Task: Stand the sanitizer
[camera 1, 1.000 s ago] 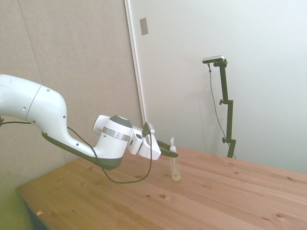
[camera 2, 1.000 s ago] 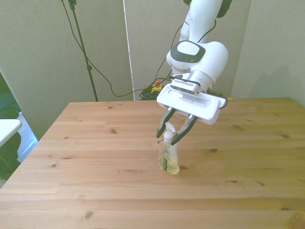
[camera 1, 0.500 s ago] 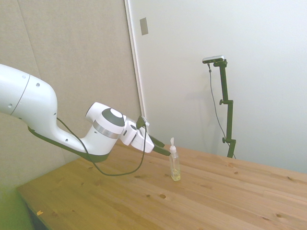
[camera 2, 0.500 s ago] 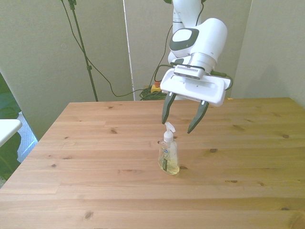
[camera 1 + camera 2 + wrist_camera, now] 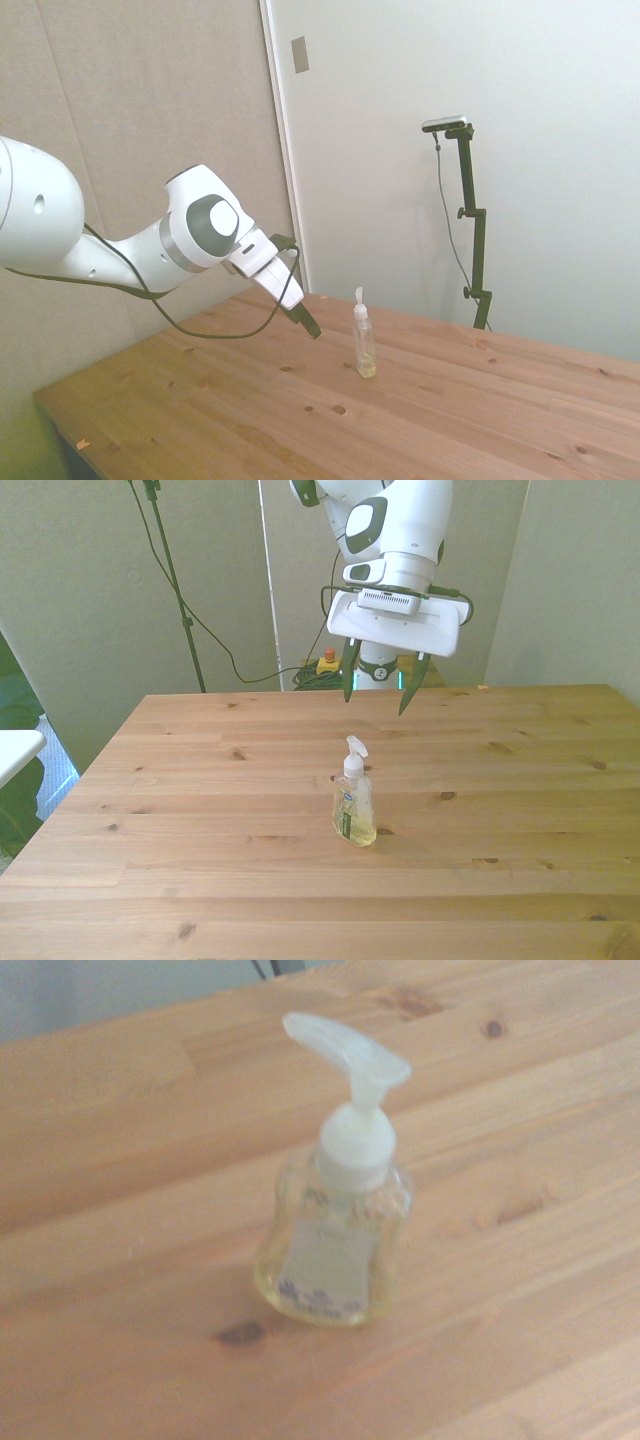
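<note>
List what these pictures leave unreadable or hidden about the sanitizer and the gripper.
- Label text on the sanitizer: blurred in the wrist view, too small in the front view.
- The sanitizer's back side: hidden by the bottle itself in the front view.
- One finger of the open gripper: in the side view they overlap, so the gap is hidden.

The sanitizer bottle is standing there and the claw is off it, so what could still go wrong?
1. The sanitizer is slim and tall, standing free on the table, so a bump could tip it.
2. The open gripper hangs just above and behind the pump; if the arm sweeps low, a finger might clip the nozzle.
3. Little liquid shows at the bottom, so it is probably light and easily knocked.
</note>
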Tool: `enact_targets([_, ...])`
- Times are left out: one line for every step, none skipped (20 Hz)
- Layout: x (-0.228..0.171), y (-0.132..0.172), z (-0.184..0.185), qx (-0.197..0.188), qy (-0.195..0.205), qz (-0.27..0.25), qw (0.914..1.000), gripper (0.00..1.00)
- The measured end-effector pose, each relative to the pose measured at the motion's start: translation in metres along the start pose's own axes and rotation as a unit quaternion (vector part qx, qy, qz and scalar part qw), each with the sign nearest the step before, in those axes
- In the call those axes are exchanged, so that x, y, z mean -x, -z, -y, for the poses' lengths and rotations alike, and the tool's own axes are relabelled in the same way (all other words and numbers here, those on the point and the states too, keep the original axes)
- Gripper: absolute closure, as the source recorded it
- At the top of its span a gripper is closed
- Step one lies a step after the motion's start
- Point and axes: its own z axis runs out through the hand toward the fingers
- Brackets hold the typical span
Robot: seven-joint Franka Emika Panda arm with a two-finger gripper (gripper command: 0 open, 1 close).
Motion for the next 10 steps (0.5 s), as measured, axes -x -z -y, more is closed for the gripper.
enact_targets([0.000,0.002,-0.006,0.009,0.016,0.015,0.9997,0.00])
enact_targets([0.000,0.004,-0.011,0.015,0.033,0.031,0.9989,0.00])
enact_targets([0.001,0.004,-0.015,0.019,0.051,0.046,0.9975,0.00])
enact_targets([0.002,0.002,-0.017,0.021,0.069,0.062,0.9955,0.00])
enact_targets([0.007,0.001,-0.016,0.021,0.088,0.077,0.9929,0.00])
enact_targets([0.013,-0.002,-0.013,0.020,0.107,0.092,0.9898,0.00])
enact_targets([0.020,-0.004,-0.010,0.017,0.128,0.104,0.9861,0.00])
enact_targets([0.028,-0.005,-0.005,0.015,0.149,0.118,0.9817,0.00])
enact_targets([0.035,-0.006,-0.001,0.013,0.171,0.129,0.9768,0.00])
enact_targets([0.041,-0.007,0.003,0.012,0.191,0.140,0.9715,0.00])
